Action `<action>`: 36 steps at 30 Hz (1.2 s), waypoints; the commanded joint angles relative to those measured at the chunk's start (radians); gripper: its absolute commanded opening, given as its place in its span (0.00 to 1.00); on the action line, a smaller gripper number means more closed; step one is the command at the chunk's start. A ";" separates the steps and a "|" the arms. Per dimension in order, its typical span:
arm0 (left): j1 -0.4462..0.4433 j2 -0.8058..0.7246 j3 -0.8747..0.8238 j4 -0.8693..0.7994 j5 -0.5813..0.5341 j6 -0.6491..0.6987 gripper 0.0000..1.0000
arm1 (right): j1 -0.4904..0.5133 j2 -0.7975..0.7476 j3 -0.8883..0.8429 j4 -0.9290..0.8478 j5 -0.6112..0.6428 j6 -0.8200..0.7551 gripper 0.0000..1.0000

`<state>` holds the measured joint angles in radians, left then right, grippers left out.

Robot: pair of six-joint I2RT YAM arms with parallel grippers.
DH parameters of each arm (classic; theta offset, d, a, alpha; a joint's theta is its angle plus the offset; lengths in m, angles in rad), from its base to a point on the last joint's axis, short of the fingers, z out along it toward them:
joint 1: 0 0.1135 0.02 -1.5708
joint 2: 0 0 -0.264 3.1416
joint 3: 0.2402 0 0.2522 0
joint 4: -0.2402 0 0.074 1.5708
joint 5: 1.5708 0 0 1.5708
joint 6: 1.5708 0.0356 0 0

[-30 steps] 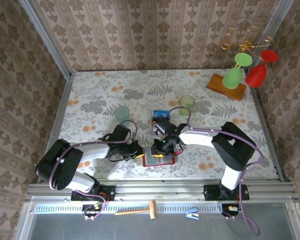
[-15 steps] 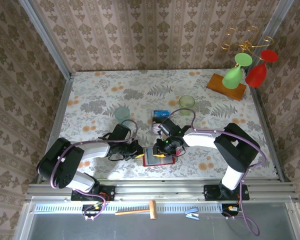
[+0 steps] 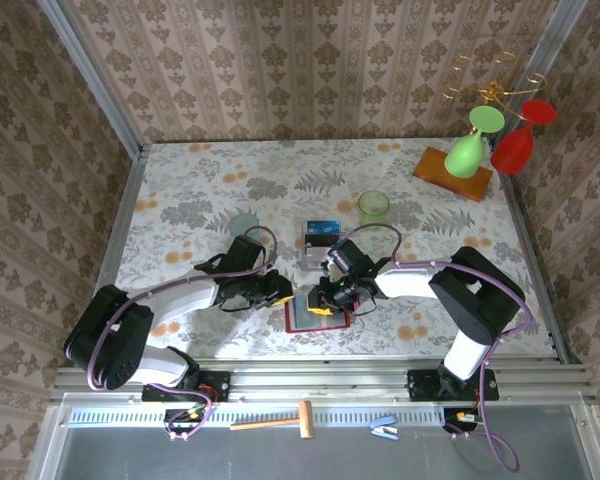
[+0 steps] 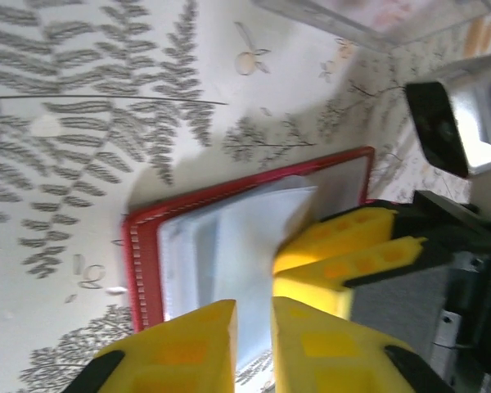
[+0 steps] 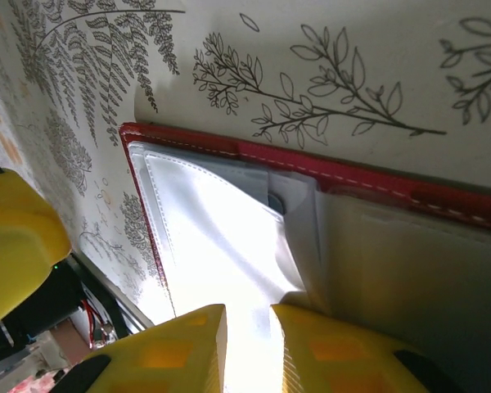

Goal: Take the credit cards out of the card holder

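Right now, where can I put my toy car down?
Bare: the far left corner, between the table edge and the teal cup, and the strip along its far edge, left of the wooden stand. Crowded: the near middle, where the left gripper and right gripper are at the wallet, box and green cup just behind.

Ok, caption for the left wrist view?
Left gripper above the open red card holder; right gripper part open at its pale inner sleeve.

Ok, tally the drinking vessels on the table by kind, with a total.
Small round cups: 2, the pale teal cup and the green cup
Stemmed glasses hung upside down on the wooden-based rack: 2, the green glass and the red glass
Total: 4
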<state>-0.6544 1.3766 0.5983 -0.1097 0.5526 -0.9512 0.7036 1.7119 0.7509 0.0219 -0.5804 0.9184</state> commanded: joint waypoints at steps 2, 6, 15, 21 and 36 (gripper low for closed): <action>-0.028 0.006 0.015 -0.001 -0.019 -0.042 0.24 | -0.016 0.024 -0.049 0.048 0.002 0.029 0.25; -0.057 0.044 0.014 0.035 -0.025 -0.065 0.27 | -0.029 0.041 -0.072 0.107 -0.026 0.047 0.25; -0.074 0.083 -0.016 0.076 -0.054 -0.092 0.30 | -0.045 0.055 -0.097 0.157 -0.054 0.058 0.24; -0.075 0.080 -0.019 0.053 -0.071 -0.087 0.32 | -0.051 0.055 -0.104 0.165 -0.058 0.060 0.24; -0.079 0.098 -0.020 0.081 -0.049 -0.093 0.30 | -0.056 0.063 -0.120 0.185 -0.063 0.068 0.15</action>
<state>-0.7261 1.4590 0.5892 -0.0452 0.4900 -1.0313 0.6548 1.7344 0.6590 0.2394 -0.6834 0.9768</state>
